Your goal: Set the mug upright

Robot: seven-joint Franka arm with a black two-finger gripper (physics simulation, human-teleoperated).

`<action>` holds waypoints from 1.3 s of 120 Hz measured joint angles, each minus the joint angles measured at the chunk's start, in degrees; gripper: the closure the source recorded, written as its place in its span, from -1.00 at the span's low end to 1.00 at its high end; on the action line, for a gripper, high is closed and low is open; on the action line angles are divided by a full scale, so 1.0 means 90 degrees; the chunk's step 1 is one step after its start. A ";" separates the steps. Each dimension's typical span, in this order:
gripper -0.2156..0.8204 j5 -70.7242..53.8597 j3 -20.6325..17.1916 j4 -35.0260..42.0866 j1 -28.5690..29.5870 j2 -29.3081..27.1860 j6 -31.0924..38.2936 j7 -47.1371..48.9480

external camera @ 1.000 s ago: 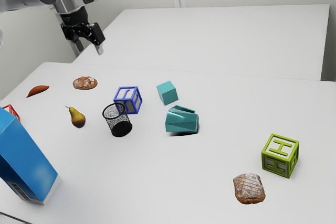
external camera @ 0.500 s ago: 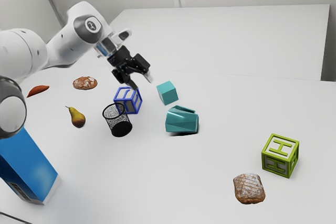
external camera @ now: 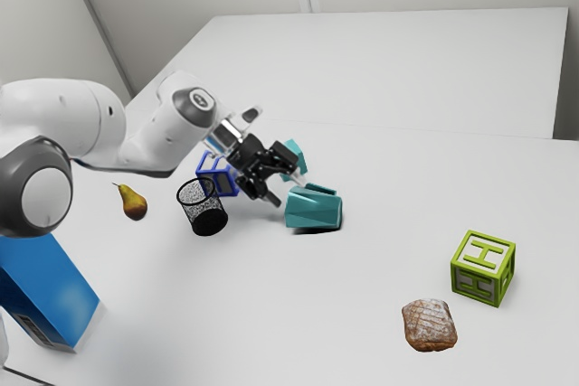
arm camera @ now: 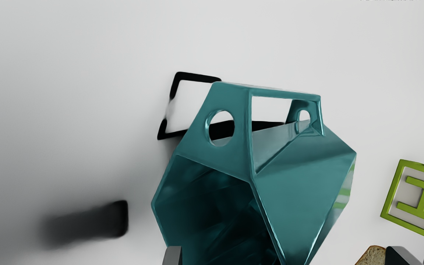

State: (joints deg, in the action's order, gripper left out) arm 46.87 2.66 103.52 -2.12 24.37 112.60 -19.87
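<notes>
On the white table (external camera: 271, 314), teal mug (external camera: 313, 210) lies on its side, mouth facing the gripper (external camera: 288, 193). Fingers spread wide, nothing pinched; whether one tip brushes the rim, can't tell. Mug looks hollow, faceted, rigid: probably light, won't squash, glossy flats may slip or roll under an uneven squeeze. Fragility unclear. Best hold: likely one wall at the rim, a finger inside and one outside, or the handle (arm camera: 232, 99); pads laid flat on a facet should grip better than on an edge.

Mug's inside goes dark, underside hidden, lower rim cut off in the wrist view. Further out: teal cube (external camera: 296, 153) and blue-framed block (external camera: 213, 175) partly covered by gripper and arm. Green block (arm camera: 418, 202) cropped at the wrist view's edge; bread (arm camera: 372, 256) there mostly cut off.
</notes>
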 joint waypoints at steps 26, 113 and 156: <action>-0.57 0.0884 -0.0044 0.0138 -0.0004 0.0139 0.0128 -0.0235; 0.89 0.0777 -0.0147 0.0178 -0.0204 -0.0803 -0.0032 -0.0762; 0.91 -0.3320 -0.0514 0.0185 -0.0209 -0.1384 0.0057 -0.0111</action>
State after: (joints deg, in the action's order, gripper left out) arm 16.99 -1.97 105.19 -4.00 11.91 113.12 -20.86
